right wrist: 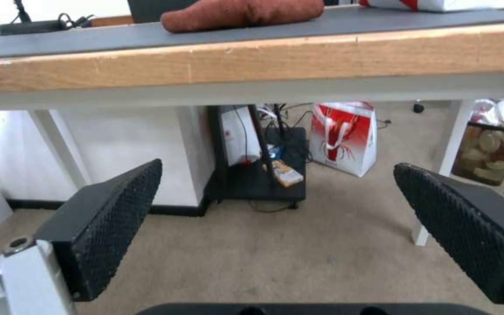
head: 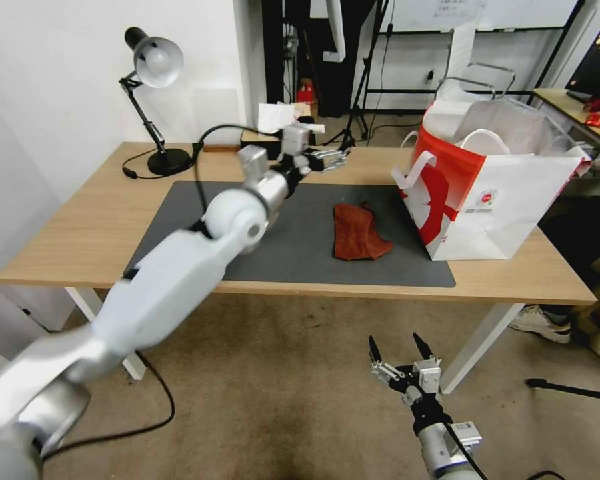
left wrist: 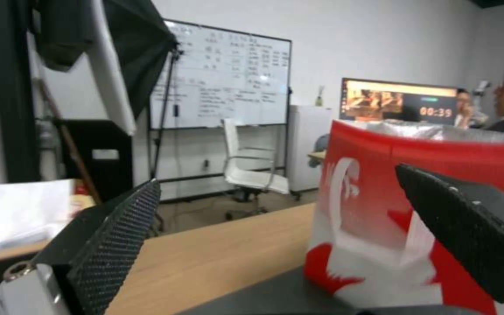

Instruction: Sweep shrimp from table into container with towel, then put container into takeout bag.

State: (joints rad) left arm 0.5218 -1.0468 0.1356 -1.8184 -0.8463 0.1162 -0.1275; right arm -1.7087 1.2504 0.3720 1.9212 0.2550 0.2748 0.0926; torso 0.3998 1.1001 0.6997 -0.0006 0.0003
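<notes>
The rust-brown towel (head: 357,233) lies flat on the dark mat of the table (head: 80,233), and it also shows above the table's front edge (right wrist: 264,57) as the towel (right wrist: 240,13). At the table's right end stands the red-and-white takeout bag (head: 487,193), open at the top. My left gripper (head: 343,159) hovers open and empty over the mat's far edge, left of the bag (left wrist: 380,175). My right gripper (head: 400,350) hangs open and empty below the table's front edge. The shrimp and the container are out of view.
A black desk lamp (head: 157,63) stands at the table's back left, its cable trailing. A black tissue box (head: 277,130) sits behind my left wrist. Under the table are a second red-and-white bag (right wrist: 345,135) and a bin (right wrist: 491,144). A person's shoes (head: 547,320) are right.
</notes>
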